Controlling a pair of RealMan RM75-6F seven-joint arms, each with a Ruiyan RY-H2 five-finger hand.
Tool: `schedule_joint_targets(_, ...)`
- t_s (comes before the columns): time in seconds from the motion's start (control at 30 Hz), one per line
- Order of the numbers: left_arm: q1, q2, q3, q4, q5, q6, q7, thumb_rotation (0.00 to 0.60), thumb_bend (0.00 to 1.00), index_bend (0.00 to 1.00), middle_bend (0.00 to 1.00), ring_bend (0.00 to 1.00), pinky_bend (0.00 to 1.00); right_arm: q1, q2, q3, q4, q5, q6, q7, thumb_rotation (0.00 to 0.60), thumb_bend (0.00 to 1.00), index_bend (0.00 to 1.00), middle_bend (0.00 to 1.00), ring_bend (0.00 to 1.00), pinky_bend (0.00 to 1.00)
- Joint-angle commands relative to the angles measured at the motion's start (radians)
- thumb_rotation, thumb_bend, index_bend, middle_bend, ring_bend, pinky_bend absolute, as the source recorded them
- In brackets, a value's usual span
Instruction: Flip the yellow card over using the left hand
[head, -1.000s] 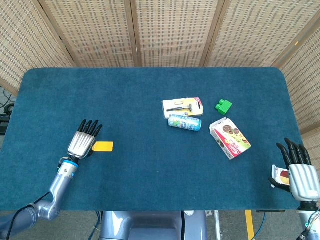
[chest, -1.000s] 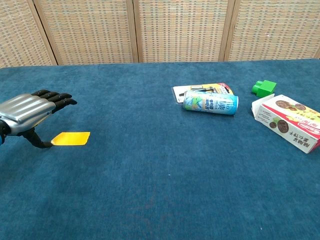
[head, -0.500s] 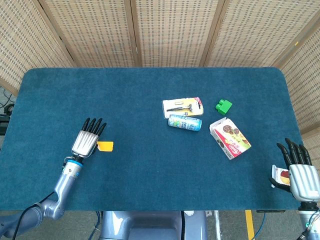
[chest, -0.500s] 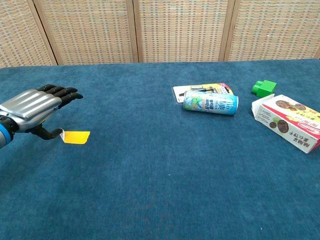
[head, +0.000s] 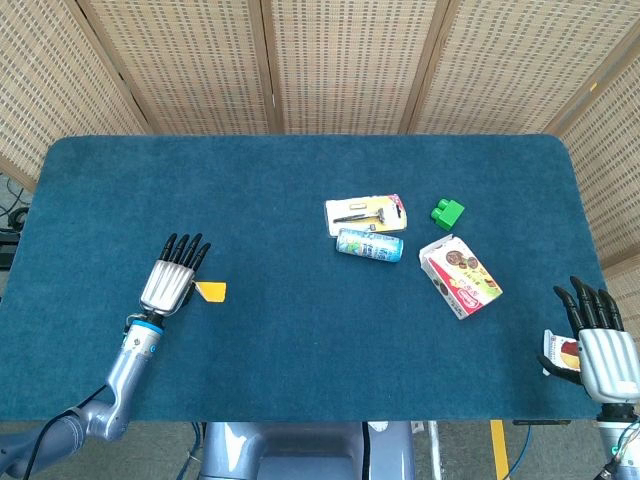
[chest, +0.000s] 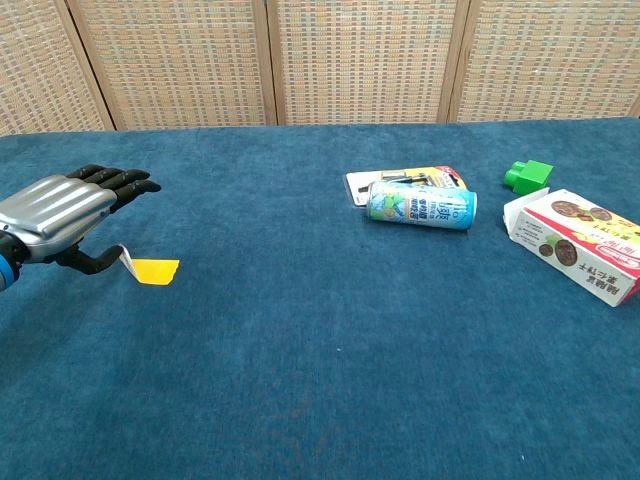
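My left hand (chest: 62, 215) has drawn back a little and peeled the near edge of the card (chest: 150, 270) up; the thumb hooks under that lifted edge, the other fingers stretched out flat above. The card's far end rests on the surface (head: 300, 180). My right hand (head: 598, 345) hangs open off the near right corner. Farther off lie a box (chest: 575, 243), a can (chest: 420, 205) and a green block (chest: 528, 175).
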Motion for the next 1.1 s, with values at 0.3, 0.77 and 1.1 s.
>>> schedule_joint_targets(0.3,0.004,0.01,0.007,-0.019,0.013,0.01,-0.005,0.6,0.71,0.05,0.0,0.0,0.0,0.0,0.002,0.0,-0.003,0.001,-0.001,-0.002,0.6,0.05,0.08,0.0,0.0,0.0)
schedule_joint_targets(0.77,0.007,0.03,0.016,-0.042,0.025,0.006,-0.015,0.6,0.35,0.05,0.0,0.0,0.0,-0.001,0.004,0.001,-0.004,0.003,0.0,0.003,0.6,0.05,0.08,0.0,0.0,0.0)
schedule_joint_targets(1.1,0.006,0.061,0.009,-0.074,0.022,0.009,0.004,0.6,0.06,0.05,0.0,0.0,0.0,-0.002,0.004,0.001,-0.005,0.002,0.002,0.005,0.6,0.05,0.08,0.0,0.0,0.0)
